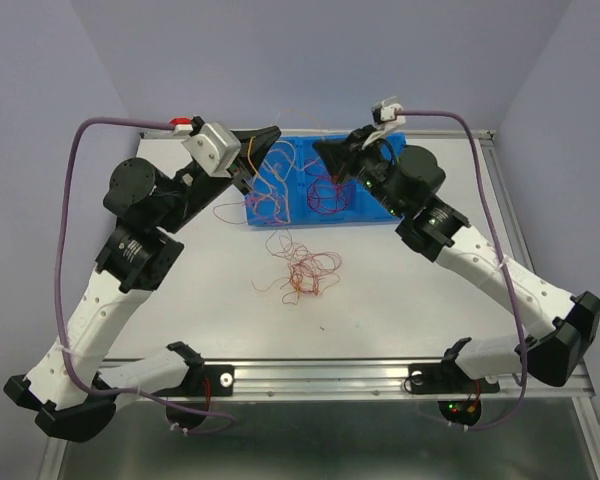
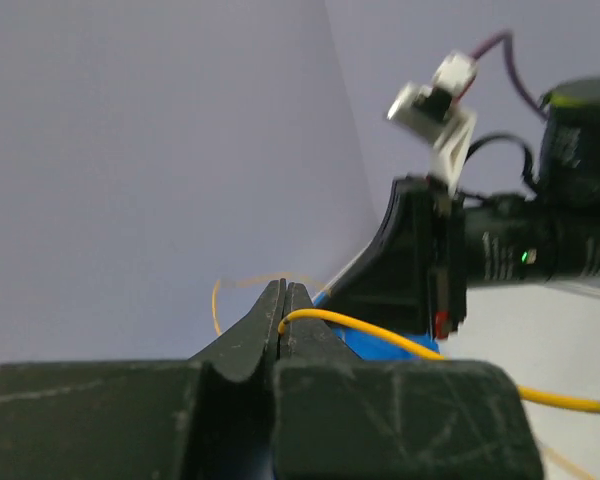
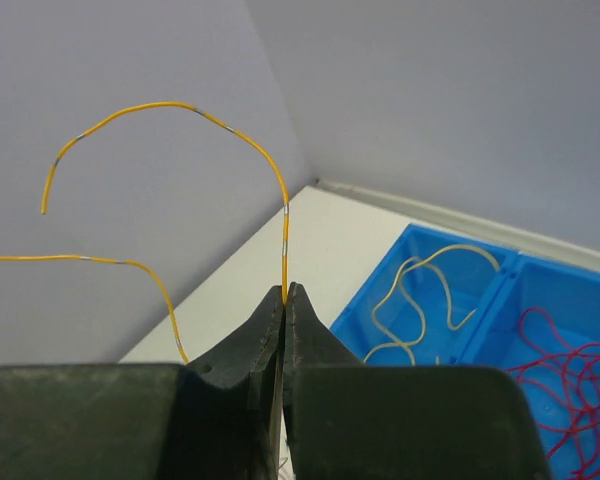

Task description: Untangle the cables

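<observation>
Both grippers hang above the back of the table, each pinching a thin orange-yellow cable. In the left wrist view my left gripper [image 2: 283, 298] is shut on the cable [image 2: 380, 335], which runs off to the right. In the right wrist view my right gripper [image 3: 285, 293] is shut on a cable [image 3: 230, 135] that arches up and to the left. Seen from the top view, the left gripper [image 1: 276, 131] and right gripper [image 1: 318, 146] face each other over the blue bin [image 1: 390, 214]. A tangle of red and orange cables [image 1: 300, 268] lies on the table in front of the bin.
The bin holds cream cables [image 1: 275, 187] in its left compartment and dark red cables [image 1: 330, 192] in the middle one; the right wrist view also shows the cream [image 3: 430, 290] and red [image 3: 570, 370] ones. A loose red cable [image 1: 225, 212] lies left of the bin. Walls stand close behind.
</observation>
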### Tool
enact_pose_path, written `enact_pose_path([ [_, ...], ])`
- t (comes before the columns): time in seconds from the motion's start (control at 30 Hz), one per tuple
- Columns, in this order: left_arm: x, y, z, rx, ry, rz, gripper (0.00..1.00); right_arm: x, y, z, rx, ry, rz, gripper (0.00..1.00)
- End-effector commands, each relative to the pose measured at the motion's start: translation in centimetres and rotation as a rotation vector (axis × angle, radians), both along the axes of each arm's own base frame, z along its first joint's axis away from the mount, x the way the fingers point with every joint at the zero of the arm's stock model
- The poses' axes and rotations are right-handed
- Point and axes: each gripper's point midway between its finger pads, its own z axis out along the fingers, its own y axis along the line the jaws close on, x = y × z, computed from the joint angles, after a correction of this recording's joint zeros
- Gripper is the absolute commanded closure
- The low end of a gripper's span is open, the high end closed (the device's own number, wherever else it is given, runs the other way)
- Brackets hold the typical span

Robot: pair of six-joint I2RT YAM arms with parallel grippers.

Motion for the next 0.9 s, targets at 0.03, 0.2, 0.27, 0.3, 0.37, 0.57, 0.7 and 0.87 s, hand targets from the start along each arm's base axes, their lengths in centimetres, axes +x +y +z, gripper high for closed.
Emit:
enact_pose_path([
  [0.03, -0.2, -0.5, 0.2, -0.047, 0.067, -0.042, 1.00, -3.0, 3.3, -1.9, 0.040, -0.025, 0.246, 0.99],
  [0.2, 1.8, 0.9, -1.9, -0.079, 0.089, 0.085, 1.00, -4.6, 2.8, -6.5, 0.030, 0.009, 0.282, 0.99],
  [0.27, 2.9, 1.5, -2.6, -0.082, 0.098, 0.151, 1.00, -3.3, 2.2, -8.0, 0.009, 0.027, 0.211, 0.99],
  [0.3, 3.7, 1.5, -3.1, -0.074, 0.108, 0.177, 1.00, -2.9, 2.2, -8.6, -0.006, 0.032, 0.192, 0.99],
  [0.37, 5.1, 1.9, -3.7, -0.073, 0.112, 0.237, 1.00, -1.4, 2.5, -10.1, -0.043, 0.044, 0.150, 0.99],
  [0.57, 10.3, 0.6, -9.2, -0.001, 0.199, 0.267, 1.00, 2.0, 4.4, -9.9, -0.051, 0.027, 0.094, 0.99],
  [0.7, 14.0, 1.3, -12.6, 0.023, 0.251, 0.302, 1.00, 5.7, 6.3, -11.0, -0.093, 0.023, 0.033, 0.99],
  [0.87, 18.4, 3.4, -17.5, 0.044, 0.329, 0.319, 1.00, 11.1, 8.3, -15.1, -0.165, 0.028, -0.079, 0.99],
])
